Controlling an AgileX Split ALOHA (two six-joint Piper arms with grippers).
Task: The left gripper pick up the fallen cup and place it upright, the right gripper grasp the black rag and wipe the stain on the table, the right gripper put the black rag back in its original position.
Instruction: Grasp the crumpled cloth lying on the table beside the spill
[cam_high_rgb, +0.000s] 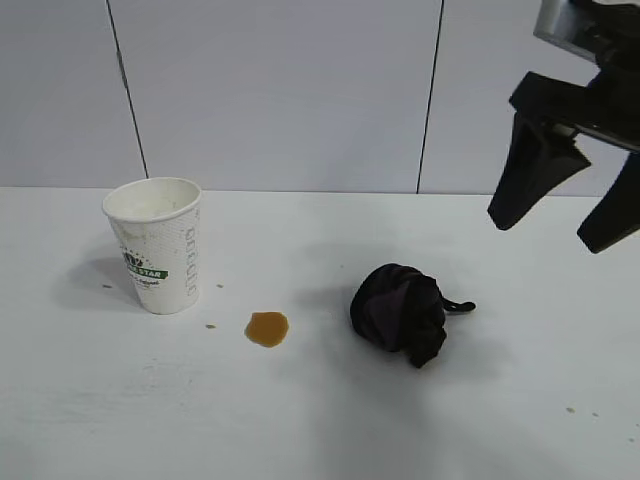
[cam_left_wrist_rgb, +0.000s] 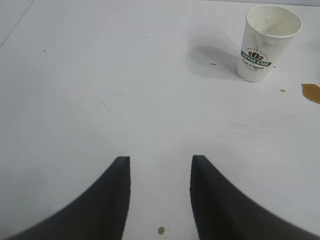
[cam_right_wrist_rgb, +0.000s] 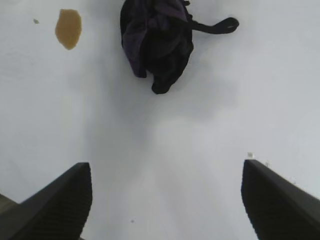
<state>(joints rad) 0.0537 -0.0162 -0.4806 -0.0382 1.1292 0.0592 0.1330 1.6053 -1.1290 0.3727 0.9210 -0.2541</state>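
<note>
The white table (cam_high_rgb: 320, 420) fills the lower frame. The cup (cam_high_rgb: 155, 245) stands upright at left. The stain (cam_high_rgb: 267, 328) sits centre, the black rag (cam_high_rgb: 400, 312) right of it.

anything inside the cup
The cup stands upright; its inner wall shows brownish smears near the rim and no object. The bottom is hidden by the wall.

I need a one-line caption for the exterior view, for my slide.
Upright paper cup, amber stain and black rag on the white table; open right tool up and to the right of the rag.
</note>
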